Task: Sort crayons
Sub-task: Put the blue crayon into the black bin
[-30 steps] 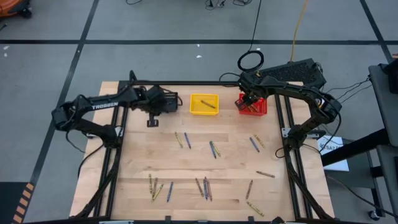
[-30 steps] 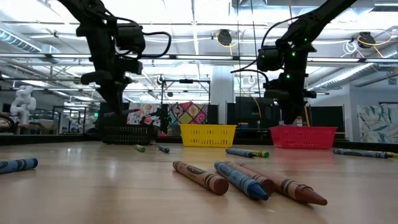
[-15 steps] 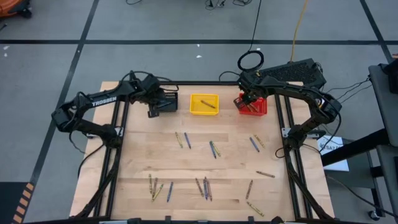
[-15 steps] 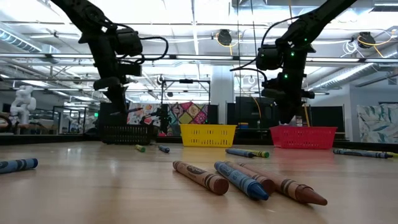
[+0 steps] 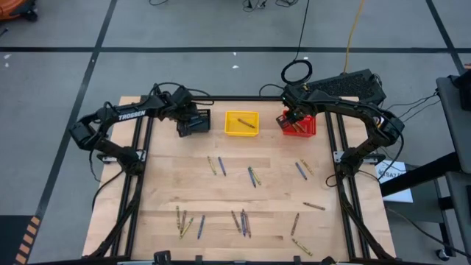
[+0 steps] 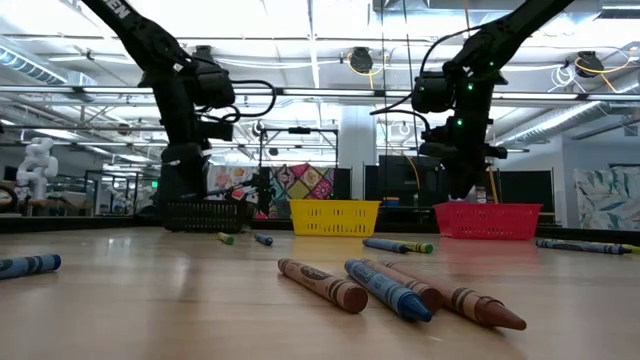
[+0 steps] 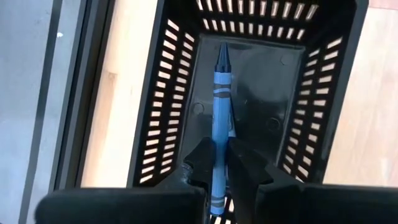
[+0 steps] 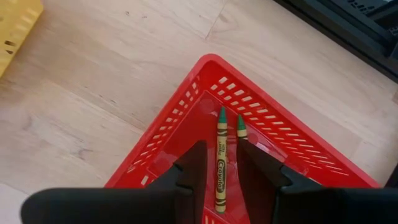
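From above, the left gripper (image 5: 185,125) hangs over the black bin (image 5: 196,121) at the desk's (image 5: 272,195) far edge and the right gripper (image 5: 293,120) over the red bin (image 5: 300,126), a yellow bin (image 5: 241,123) between them, loose crayons (image 5: 243,222) scattered nearer. From desk height, crayons lie close in front. The left wrist view shows a blue crayon (image 7: 219,124) between its fingers (image 7: 203,163), whether gripped I cannot tell; the right wrist view shows a green crayon (image 8: 220,163) between fingers (image 8: 194,165) set just apart from it.
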Controlling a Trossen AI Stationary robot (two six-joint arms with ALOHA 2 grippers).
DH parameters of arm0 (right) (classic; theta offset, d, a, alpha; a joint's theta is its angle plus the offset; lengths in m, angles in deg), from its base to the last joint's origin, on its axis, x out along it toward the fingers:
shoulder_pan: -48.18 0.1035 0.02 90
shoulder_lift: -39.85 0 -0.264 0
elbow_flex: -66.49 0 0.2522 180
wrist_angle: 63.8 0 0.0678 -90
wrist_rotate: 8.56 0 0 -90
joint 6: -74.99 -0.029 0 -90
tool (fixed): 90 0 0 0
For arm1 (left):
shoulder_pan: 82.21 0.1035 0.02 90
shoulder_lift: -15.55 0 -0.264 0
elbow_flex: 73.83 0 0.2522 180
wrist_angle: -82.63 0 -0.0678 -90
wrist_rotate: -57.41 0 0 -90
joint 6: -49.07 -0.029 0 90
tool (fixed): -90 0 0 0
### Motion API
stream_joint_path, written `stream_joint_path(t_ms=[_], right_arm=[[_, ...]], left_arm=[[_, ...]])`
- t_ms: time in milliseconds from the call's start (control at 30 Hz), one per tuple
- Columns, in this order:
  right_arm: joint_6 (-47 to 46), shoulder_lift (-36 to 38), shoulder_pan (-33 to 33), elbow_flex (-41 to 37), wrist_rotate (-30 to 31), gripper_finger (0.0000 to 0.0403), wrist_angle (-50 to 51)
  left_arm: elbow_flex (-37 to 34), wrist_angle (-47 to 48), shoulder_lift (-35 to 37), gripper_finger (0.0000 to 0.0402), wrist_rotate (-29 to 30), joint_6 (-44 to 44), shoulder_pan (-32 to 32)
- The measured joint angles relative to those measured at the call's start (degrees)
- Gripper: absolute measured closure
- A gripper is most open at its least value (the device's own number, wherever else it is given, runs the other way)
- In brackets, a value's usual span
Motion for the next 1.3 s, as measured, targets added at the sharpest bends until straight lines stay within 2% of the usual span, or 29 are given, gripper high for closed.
stream_joint_path(t_ms=[600, 733, 967, 1300], right_arm=[[-1.07, 0.0, 0.07, 0.0, -0.02, 0.0328, -0.01], [-1.07, 0.0, 0.07, 0.0, -0.02, 0.0328, -0.01], [-1.07, 0.0, 0.07, 0.0, -0.02, 0.0328, -0.06], [-1.07, 0.0, 0.07, 0.0, 0.0, 0.0328, -0.45]], left_arm=[[0.0, 0.49, 0.0, 0.0366, 0.25, 0.12, 0.0], [0.0, -3.18, 0.0, 0.0366, 3.72, 0.5, -0.2], [0.0, -3.47, 0.0, 0.0365, 5.88, 2.53, -0.26], [0.0, -3.53, 0.0, 0.0365, 5.8, 3.56, -0.24]])
